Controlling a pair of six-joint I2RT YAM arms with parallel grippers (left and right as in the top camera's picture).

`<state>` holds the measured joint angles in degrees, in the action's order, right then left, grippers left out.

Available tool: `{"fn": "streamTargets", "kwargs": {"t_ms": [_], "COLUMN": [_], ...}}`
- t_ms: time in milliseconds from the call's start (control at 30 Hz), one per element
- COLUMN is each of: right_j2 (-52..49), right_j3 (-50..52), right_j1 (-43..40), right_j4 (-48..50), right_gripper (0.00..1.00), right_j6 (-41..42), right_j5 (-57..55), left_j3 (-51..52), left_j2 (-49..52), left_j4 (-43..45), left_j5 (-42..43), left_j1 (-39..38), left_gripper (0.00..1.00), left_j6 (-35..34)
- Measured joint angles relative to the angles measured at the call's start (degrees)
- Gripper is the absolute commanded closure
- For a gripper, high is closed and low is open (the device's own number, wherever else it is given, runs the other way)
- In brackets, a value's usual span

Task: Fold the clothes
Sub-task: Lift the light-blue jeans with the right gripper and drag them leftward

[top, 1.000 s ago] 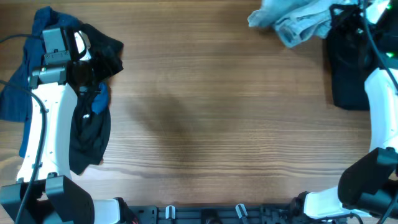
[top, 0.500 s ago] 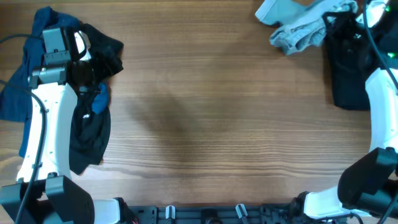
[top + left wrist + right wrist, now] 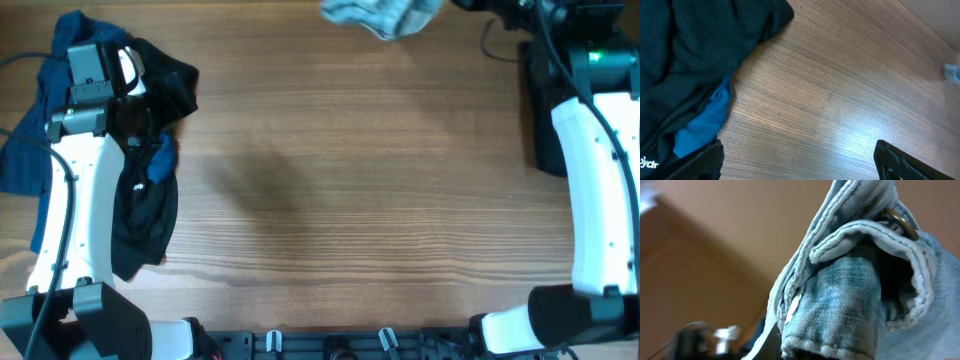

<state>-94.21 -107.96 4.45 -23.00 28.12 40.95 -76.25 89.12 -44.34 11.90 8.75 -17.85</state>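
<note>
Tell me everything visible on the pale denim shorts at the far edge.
The denim shorts are pale blue, faded denim, bunched into a crumpled wad at the far edge of the table, right of centre. The right wrist view shows thick stitched seams, a rolled hem and a brass-coloured button. The right gripper is shut on one end; whether the rest touches the table is unclear.

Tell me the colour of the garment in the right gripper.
The denim garment is pale blue; right wrist view shows it best.
</note>
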Motion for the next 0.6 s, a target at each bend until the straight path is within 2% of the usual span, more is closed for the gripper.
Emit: {"fn": "streamTargets", "kwargs": {"t_ms": [233,467,600], "right_j2": [1.53,1.66,1.66], "right_j3": [-7.56,-8.15,-8.44], "right_j1": [5.09,7.23,6.29], "right_j4": [0.02,-0.7,-7.8], "right_gripper": [0.96,0.96,0.96], "right_j6": [2.25,4.79,3.63], "right_j5": [4.63,12.83,14.75], "left_j3": [0.0,0.0,0.0], "left_j2": [0.0,0.0,0.0], "left_j4": [0.02,-0.04,-0.09], "left_j5": [0.0,0.02,0.0], "left_j1": [-0.02,-0.02,0.0], "left_gripper": [0.04,0.04,0.03], "left_j6": [0.0,0.0,0.02]}}
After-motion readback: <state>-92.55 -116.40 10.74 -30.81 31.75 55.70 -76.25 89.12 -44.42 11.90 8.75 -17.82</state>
